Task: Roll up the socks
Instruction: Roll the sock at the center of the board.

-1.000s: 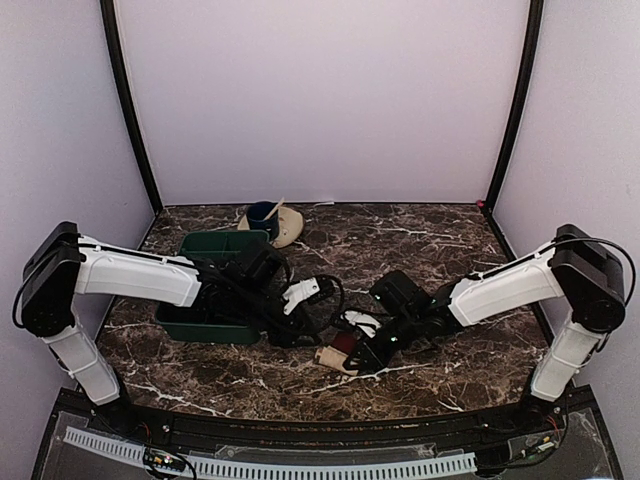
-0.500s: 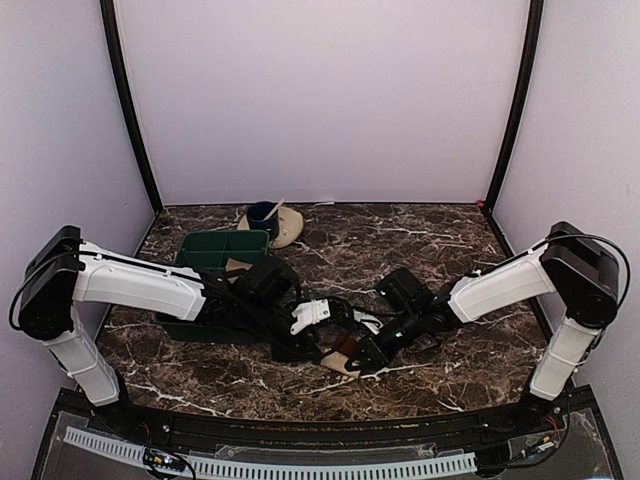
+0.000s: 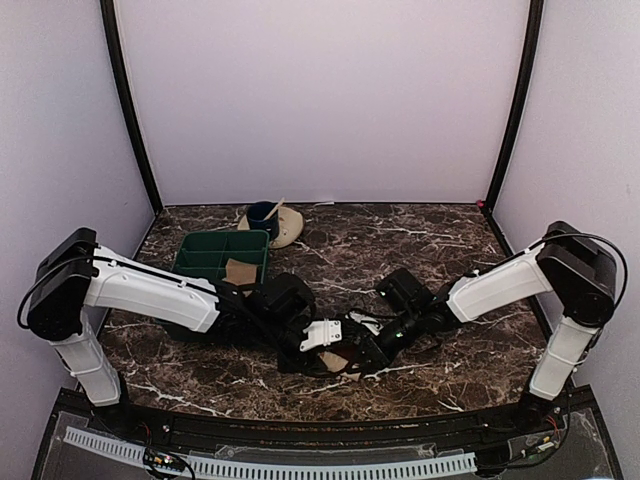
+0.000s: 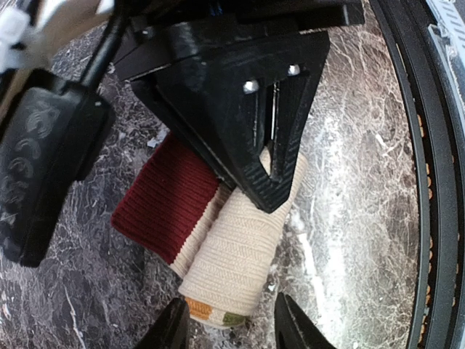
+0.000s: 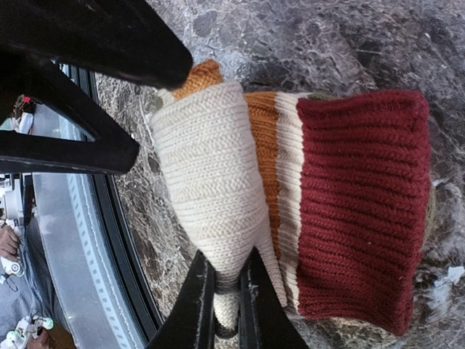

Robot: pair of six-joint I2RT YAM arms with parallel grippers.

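- Right wrist view — socks [image 5: 218, 167] lie on the dark marble table [image 3: 450, 240], partly rolled: a cream roll sits on top of a flat stretch that shows an orange band, a cream band and a dark red ribbed cuff.
- Cannot tell whether the bundle is one sock or both.
- The roll tapers at one end, and the right gripper [image 5: 221, 298] is clenched on that thin end, with cloth squeezed between its two fingers.
- Left wrist view — the other end of the roll shows small orange and olive patches. The left gripper [image 4: 232, 326] stands released here, with a fingertip on either side of that end. One tip is just beside the cloth and the other is apart from it.
- The red cuff lies flat on the marble beside the roll.
- Top view: both grippers meet at the near middle of the table and cover most of the bundle.
- A green tray [image 3: 222, 237] sits on the left side, behind the left arm, with a small tan piece in it that is too small to identify.
- Farther back, near the wall, a beige saucer [image 3: 290, 228] holds a blue cup [image 3: 262, 213].
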